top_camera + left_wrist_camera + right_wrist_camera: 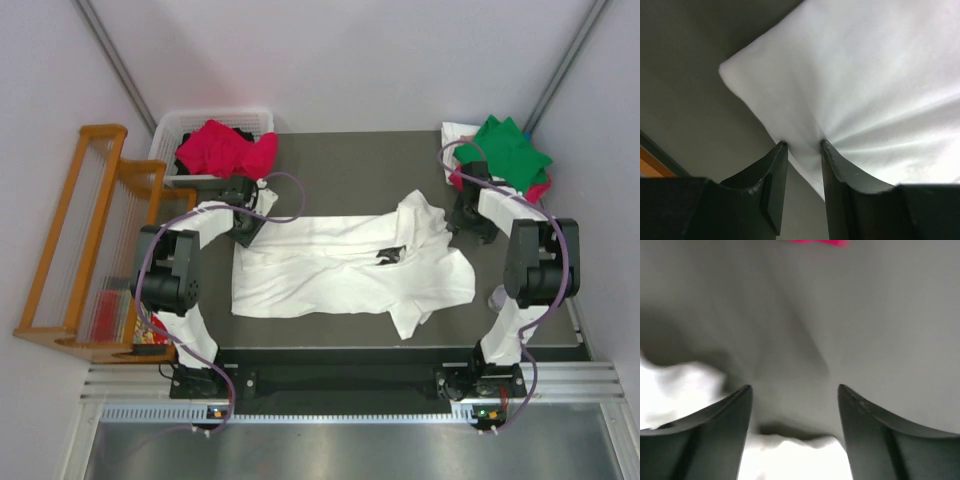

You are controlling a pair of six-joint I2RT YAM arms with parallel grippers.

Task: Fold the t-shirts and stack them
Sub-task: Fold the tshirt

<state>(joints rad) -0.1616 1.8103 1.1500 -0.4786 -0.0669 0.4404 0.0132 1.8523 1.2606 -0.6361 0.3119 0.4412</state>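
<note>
From above, the dark table (350, 150) has a bare strip along its far side, running between the white slotted basket (172, 128) at the far left corner and the stack at the far right corner. A wooden rack (90, 240) stands just off the left edge, so there is little room to swing out on that side. The white t-shirt (330, 268) lies spread sideways across the middle, hem end toward the left arm and sleeves toward the right, and one sleeve reaches close to the near edge. The left fingers (247, 226) sit at the shirt's far left corner. In the left wrist view they are part open at the cloth's edge just beside that corner, and tight creases fan outward from there. The right fingers (467, 215) are spread apart just off the shirt's far right side. Mostly bare table shows between them, with white cloth bunched low there and to the left in the right wrist view, touching neither finger that I can see. The cloth is soft and matte with shallow wrinkles and a small black print near the middle. A crimson-pink t-shirt (225, 150) is heaped in the basket. A folded green t-shirt (510, 150) tops the right-hand stack, with pink cloth showing beneath it.
</note>
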